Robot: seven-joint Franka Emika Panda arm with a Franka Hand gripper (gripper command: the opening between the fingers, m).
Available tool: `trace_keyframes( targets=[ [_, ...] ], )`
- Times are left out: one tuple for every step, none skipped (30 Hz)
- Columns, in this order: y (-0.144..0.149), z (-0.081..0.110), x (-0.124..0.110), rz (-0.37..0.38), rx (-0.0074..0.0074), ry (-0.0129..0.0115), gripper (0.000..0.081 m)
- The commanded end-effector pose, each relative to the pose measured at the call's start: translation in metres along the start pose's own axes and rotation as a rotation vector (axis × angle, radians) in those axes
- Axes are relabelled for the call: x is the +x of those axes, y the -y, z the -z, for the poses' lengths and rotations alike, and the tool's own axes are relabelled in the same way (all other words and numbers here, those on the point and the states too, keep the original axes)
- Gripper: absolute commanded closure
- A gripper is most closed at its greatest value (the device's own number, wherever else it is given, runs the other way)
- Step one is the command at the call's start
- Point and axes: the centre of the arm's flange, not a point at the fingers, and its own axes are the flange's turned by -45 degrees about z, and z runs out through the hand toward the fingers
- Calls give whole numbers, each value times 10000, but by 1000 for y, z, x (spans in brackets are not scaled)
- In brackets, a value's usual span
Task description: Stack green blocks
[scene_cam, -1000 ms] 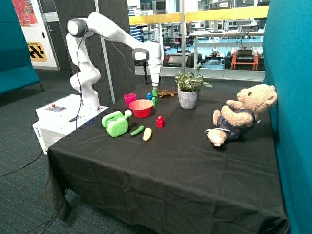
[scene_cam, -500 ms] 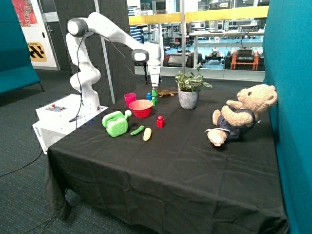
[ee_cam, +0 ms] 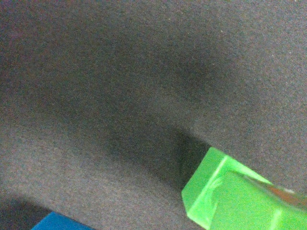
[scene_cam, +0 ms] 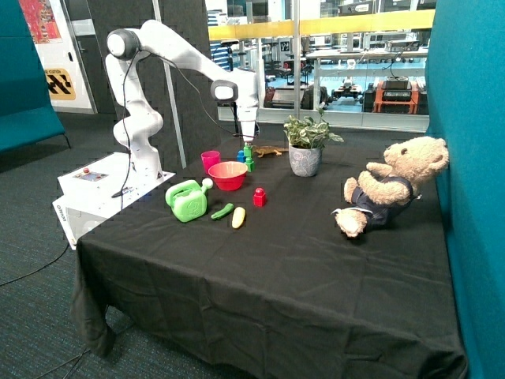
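The end effector (scene_cam: 248,143) holds one green block above the other, which stands on the black table (scene_cam: 300,260) behind the red bowl (scene_cam: 227,175), with a blue block (scene_cam: 241,155) just beside them. The fingers grip the upper block: the outside view shows the tip at the top of it, while the wrist view shows only the corner of a green block (ee_cam: 240,196) against the cloth and a blue edge (ee_cam: 57,222) nearby. The step in hand appears to be seating the upper block; done well, it calls for a straight vertical retreat after the release, with no sideways drag, so that the stack is not tipped toward the blue block or the bowl. Compared with the frames a second and half a second earlier, the wrist sits slightly lower and a little toward the arm's base, and the upper green block has moved with it. The pink cup (scene_cam: 210,160), watering can (scene_cam: 186,200), potted plant (scene_cam: 304,150) and teddy bear (scene_cam: 387,185) are unmoved.
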Motion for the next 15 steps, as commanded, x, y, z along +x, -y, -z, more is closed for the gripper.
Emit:
trace_keyframes(
  targets=[
    [-5, 1, -3, -12, -2, 20, 808],
    [-5, 1, -3, -14, -2, 20, 808],
    [-5, 1, -3, -13, -2, 20, 808],
    [-5, 1, -3, -9, -2, 20, 808],
    [-6, 0, -3, 8, -2, 20, 808],
    [-6, 0, -3, -8, -2, 20, 808],
    [-5, -1, -3, -19, -2, 20, 808],
    [-5, -2, -3, -15, -2, 20, 808],
    [-5, -2, -3, -23, -2, 20, 808],
    [-5, -3, -3, -18, -2, 20, 808],
    [-4, -4, -3, -9, -2, 20, 808],
    [-4, -4, -3, -8, -2, 20, 808],
    [-3, -5, -3, -10, -2, 20, 808],
    [-3, -6, -3, -20, -2, 20, 808],
    [-2, -6, -3, -8, -2, 20, 808]
  ],
)
